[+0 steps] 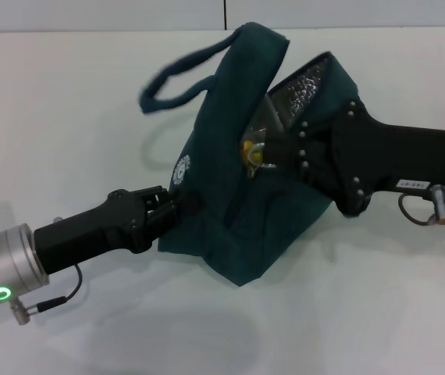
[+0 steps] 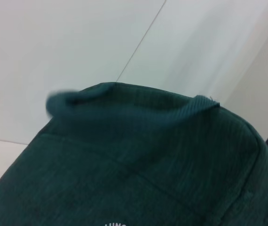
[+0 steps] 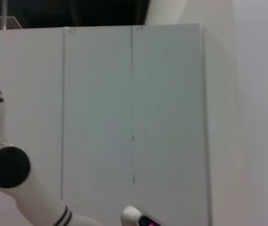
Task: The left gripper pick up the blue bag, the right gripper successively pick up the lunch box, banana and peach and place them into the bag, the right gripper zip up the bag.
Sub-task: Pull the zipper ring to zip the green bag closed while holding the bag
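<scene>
1. Head view: our left gripper (image 1: 174, 205) has its fingers part open at the blue bag (image 1: 238, 211), above the worktop (image 1: 66, 117).
2. Our right gripper (image 1: 273, 152) reaches into the bag's mouth; we cannot tell its fingers' state.
3. Something yellow, likely the banana (image 1: 250, 152), shows there.
4. We judge packing underway; zipping remains.
</scene>
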Controlling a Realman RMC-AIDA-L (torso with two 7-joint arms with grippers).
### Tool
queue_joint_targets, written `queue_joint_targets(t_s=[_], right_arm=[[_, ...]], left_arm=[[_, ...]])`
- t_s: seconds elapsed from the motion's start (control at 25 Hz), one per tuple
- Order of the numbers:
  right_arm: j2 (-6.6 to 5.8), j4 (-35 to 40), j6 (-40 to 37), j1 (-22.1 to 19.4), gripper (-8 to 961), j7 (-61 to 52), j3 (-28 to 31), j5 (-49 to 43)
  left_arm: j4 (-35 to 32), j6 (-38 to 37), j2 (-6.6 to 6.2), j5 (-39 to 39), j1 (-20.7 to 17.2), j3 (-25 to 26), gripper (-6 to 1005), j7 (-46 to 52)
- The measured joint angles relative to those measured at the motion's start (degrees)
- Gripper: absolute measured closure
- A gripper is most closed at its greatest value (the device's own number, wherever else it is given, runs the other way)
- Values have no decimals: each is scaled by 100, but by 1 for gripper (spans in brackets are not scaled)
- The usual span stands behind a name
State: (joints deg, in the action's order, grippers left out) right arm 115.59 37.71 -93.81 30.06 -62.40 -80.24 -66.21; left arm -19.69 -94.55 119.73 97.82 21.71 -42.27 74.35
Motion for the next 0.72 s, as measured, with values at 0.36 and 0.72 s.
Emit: queue_joint_targets(t_s=[0.36,0.72], right_arm=[[23,-369,410,-42,948,-21,63,301],[13,-408,382,-5,948,-46,67,423]], left_arm=[[49,-9,-7,-83,9,-7,856,2],[53,-10,-11,-19,9,-54,924,-53]])
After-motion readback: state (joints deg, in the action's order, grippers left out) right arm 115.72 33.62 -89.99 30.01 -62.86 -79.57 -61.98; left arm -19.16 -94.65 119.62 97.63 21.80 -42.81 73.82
